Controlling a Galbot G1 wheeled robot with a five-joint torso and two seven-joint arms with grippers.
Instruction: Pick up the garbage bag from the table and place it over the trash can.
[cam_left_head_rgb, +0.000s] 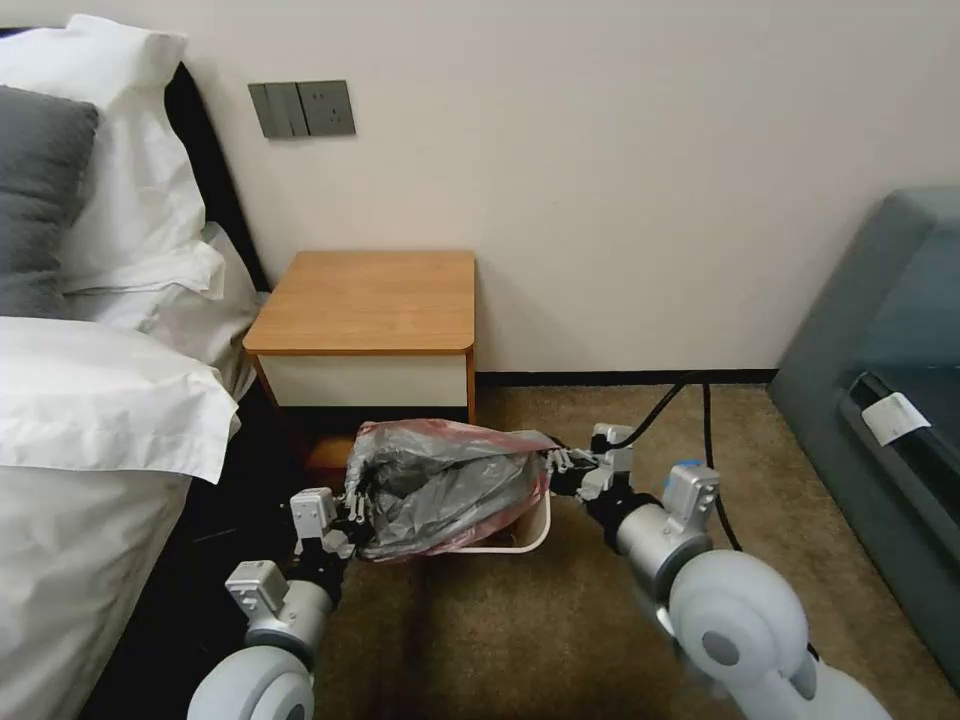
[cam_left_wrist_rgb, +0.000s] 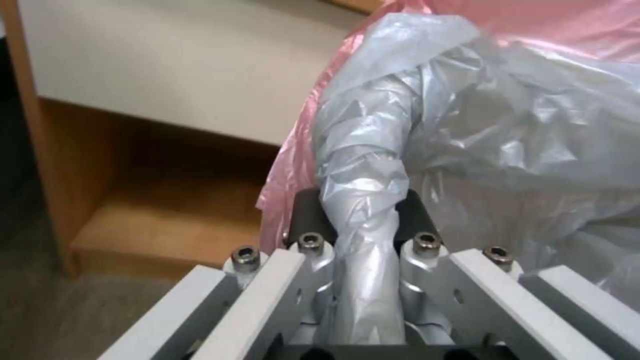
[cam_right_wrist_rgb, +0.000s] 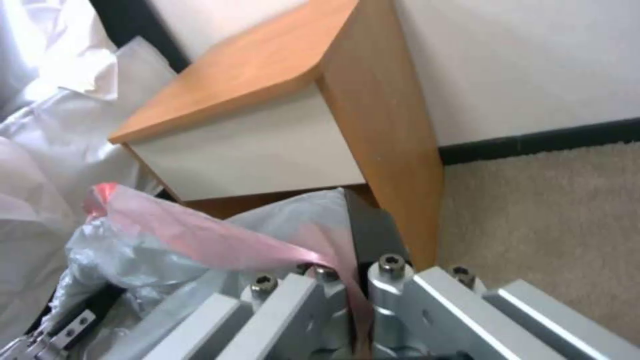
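Low in the frame's centre, we held the garbage bag (cam_left_head_rgb: 450, 485) stretched over the trash can (cam_left_head_rgb: 520, 540), left gripper (cam_left_head_rgb: 352, 512) pinching its left edge, right gripper (cam_left_head_rgb: 557, 462) pinching its pink rim, the table (cam_left_head_rgb: 370, 300) just behind.

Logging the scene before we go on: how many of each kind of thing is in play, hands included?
Garbage bag: 1
Trash can: 1
Table: 1
Hands: 2, left hand and right hand, each shut on the bag
Total: 5
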